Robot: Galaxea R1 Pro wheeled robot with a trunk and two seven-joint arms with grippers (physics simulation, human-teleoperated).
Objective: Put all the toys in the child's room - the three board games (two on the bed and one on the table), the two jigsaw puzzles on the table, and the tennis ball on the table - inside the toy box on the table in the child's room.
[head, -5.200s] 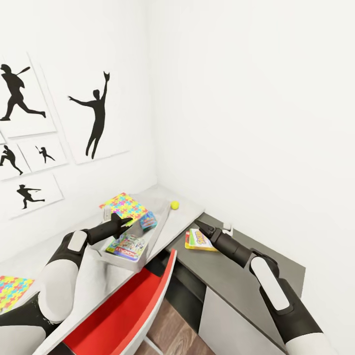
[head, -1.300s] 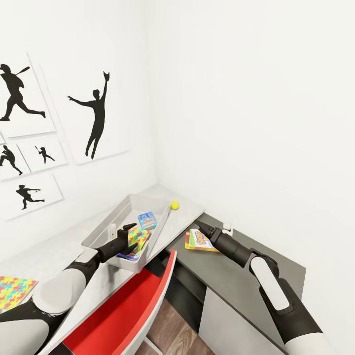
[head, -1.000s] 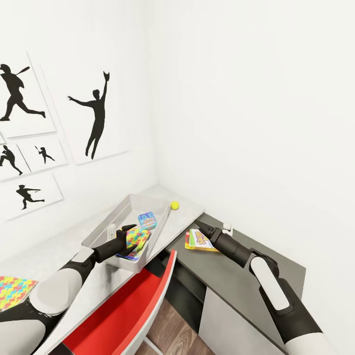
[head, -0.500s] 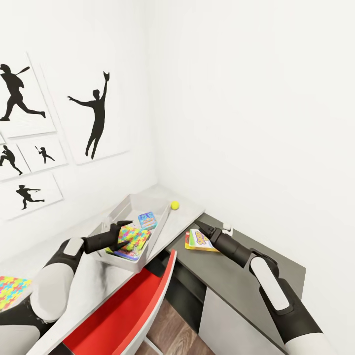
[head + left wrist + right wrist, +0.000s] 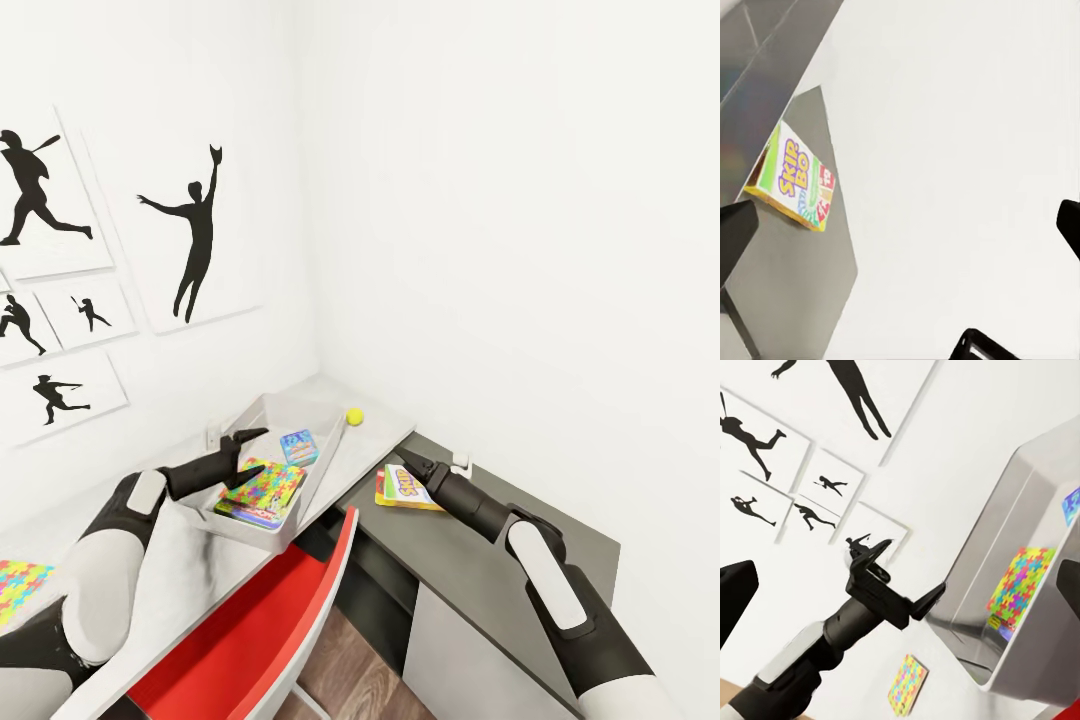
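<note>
**Left end effector spread empty over the toy box; right end effector beside the game box**

The left end effector [image 5: 245,455], matte black with two tapered fingers, stands wide apart with nothing between them, poised above the near end of the toy box [image 5: 330,457]. Its arm reaches forward from a rounded white-and-black forearm, roughly level over the white surface [image 5: 190,560]. Directly under and just beyond its fingertips a jigsaw puzzle [image 5: 265,484], a thin flat square of interlocking yellow, green, pink and blue pieces, lies in the box on top of a printed board game [image 5: 252,512] whose edge shows beneath it. Further along the tray, past the left end effector, a small blue-purple board game [image 5: 298,446] leans against the sloping wall. The box is a shallow light-grey bin with smooth, slightly glossy sides. Beyond its far corner a yellow tennis ball [image 5: 354,416] sits on the surface, apart from the box. A second jigsaw puzzle [image 5: 20,585] lies flat on the surface well behind the left end effector, near its elbow.

The right end effector [image 5: 408,461] points down toward a dark grey cabinet top [image 5: 480,565], arm stretched long and straight; how far it is parted I cannot tell. Its tip is at the edge of a yellow-red board game [image 5: 402,490], a flat glossy carton lying on that top.
</note>
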